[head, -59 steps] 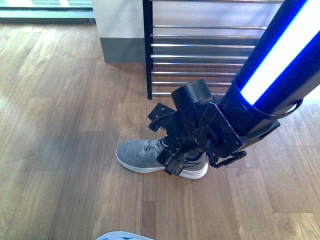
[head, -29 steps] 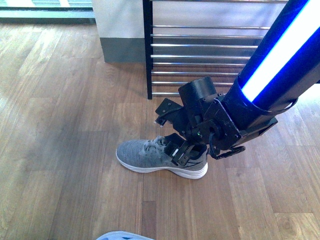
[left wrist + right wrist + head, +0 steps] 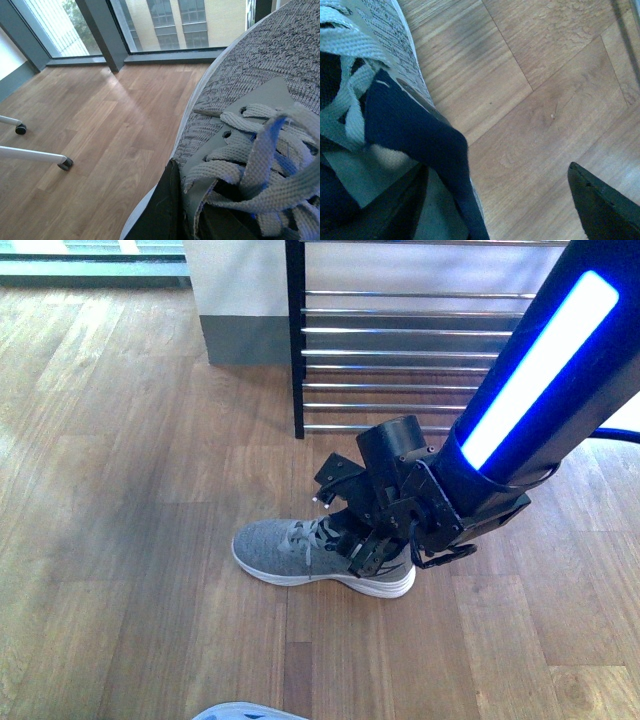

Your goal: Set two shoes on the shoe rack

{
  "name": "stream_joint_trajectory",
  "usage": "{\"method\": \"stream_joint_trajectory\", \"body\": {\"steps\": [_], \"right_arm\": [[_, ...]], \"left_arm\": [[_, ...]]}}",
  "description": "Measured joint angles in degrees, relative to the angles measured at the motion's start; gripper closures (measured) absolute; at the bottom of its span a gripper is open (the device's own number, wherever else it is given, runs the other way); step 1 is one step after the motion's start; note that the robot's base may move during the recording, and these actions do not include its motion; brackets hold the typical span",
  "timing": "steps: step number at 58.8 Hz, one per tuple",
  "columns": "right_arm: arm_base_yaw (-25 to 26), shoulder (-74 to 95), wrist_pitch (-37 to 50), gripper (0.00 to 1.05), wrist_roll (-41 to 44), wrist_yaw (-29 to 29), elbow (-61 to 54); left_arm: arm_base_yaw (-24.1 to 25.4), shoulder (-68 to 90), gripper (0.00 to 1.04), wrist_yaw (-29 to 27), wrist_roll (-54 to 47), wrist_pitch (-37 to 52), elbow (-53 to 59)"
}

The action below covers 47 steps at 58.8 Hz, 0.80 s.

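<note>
**One sneaker in the left gripper, the other on the floor beneath an open right gripper**

Nearest the camera, at the bottom edge of the front view just left of centre, the blurred grey toe of the first shoe (image 3: 245, 710) pokes into frame. The left wrist view shows it close up, filling the right side with grey knit and grey laces, and a white sole edge at lower left. The left gripper (image 3: 185, 220) is clamped on it. Only one dark finger (image 3: 159, 212) shows, pressed against the shoe's outer side by the eyelets. Beyond the toe, at the left of that view, are white chair legs (image 3: 30, 156) on castors, with windows (image 3: 165, 22) across the top.

Farther out, in the middle of the front view, the second shoe (image 3: 290, 552) sits on its sole on the wood floor (image 3: 120, 490), toe toward the left of the frame. The right gripper (image 3: 362, 545) is low over its heel end. The right arm (image 3: 540, 370), with a glowing blue-white strip, comes in from the upper right. In the right wrist view the jaws stand apart. One finger (image 3: 400, 210) at lower left is partly hidden behind the navy lining (image 3: 415, 130). The other finger (image 3: 602, 205) at lower right is over bare floor.

Farthest, at upper centre and right, the shoe rack (image 3: 296, 340) stands behind the second shoe and apart from it, showing a black upright and chrome bars. To its left is a white wall with grey skirting (image 3: 245, 340).
</note>
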<state>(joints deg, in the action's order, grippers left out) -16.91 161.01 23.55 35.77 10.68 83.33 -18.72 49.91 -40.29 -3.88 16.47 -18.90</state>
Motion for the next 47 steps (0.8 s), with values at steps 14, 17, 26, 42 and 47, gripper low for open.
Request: {"method": "stream_joint_trajectory", "body": {"steps": [14,17,26,42,47], "right_arm": [[-0.6,3.6,0.3,0.63,-0.2,-0.5,3.8],[-0.7,3.7,-0.1,0.7,-0.3,-0.8,4.0],[-0.8,4.0,-0.1,0.93,-0.2,-0.7,4.3],[0.2,2.1,0.8,1.03,-0.2,-0.9,0.7],[1.1,-0.6,3.1,1.03,0.1,-1.3,-3.6]], "left_arm": [[0.0,0.0,1.03,0.0,0.0,0.0,0.0],[0.0,0.0,1.03,0.0,0.0,0.0,0.0],[0.0,0.0,1.03,0.0,0.0,0.0,0.0],[0.0,0.0,1.03,0.0,0.0,0.0,0.0],[0.0,0.0,1.03,0.0,0.0,0.0,0.0]]}}
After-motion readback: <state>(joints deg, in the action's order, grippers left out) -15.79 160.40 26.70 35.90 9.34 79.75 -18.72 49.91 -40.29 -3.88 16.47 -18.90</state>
